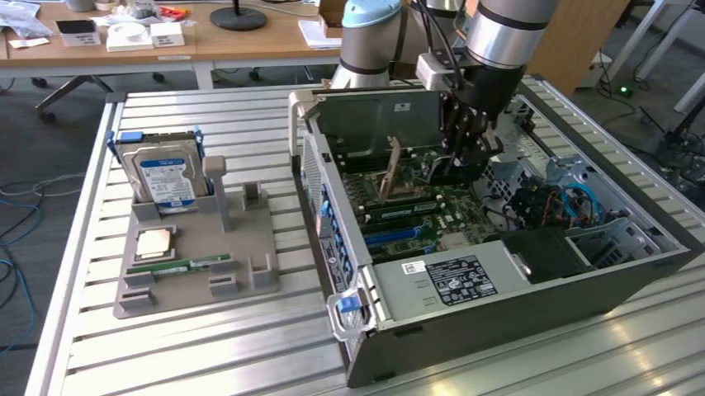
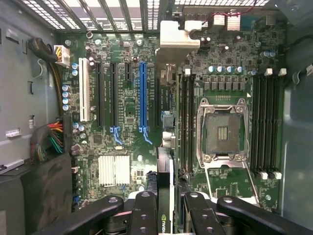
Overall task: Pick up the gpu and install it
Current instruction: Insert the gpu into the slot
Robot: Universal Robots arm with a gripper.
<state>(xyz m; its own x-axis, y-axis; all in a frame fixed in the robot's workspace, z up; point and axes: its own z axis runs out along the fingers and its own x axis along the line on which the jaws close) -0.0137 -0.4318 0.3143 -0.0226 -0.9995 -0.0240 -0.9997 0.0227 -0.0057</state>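
table [image 1: 220,355]: slatted metal, carries the case [image 1: 529,305], which lies on its side w/ the open face up
case near end: grey box w/ a white label inside, blue latch on the outer corner
tray [image 1: 259,239]: grey holder beside the case, on the exterior view's left, apart from it
tray contents: green memory stick [image 1: 182,266] lying flat, CPU chip [image 1: 152,242] just behind it, hard drive [image 1: 165,177] w/ blue label upright at the tray's far end
motherboard [image 1: 408,219]: green, on the case floor
heatsink [image 2: 114,170]: small, silver, ribbed, on the board inside the case
gripper [image 1: 468,153]: down inside the case, over the motherboard, toward the case's far end
gripper state: narrow, fingers [image 2: 145,210] closed on the gpu [image 2: 165,169] from both sides
gpu: held edge-on inside the case, above the board; a logo shows on its upper edge btwn the fingers
gpu vs slots: runs parallel to the blue slot [image 2: 143,95] on the case floor, just beside it, on the side toward the CPU socket [image 2: 222,132]; can't tell if it touches the board
metal piece [image 2: 178,34]: pale, in line w/ the gpu's far end, by the case's vented wall
arm [image 1: 501,33]: silver and black, comes down into the case from above its far end
desk [image 1: 259,41]: wooden, well behind the case, w/ small white boxes on it
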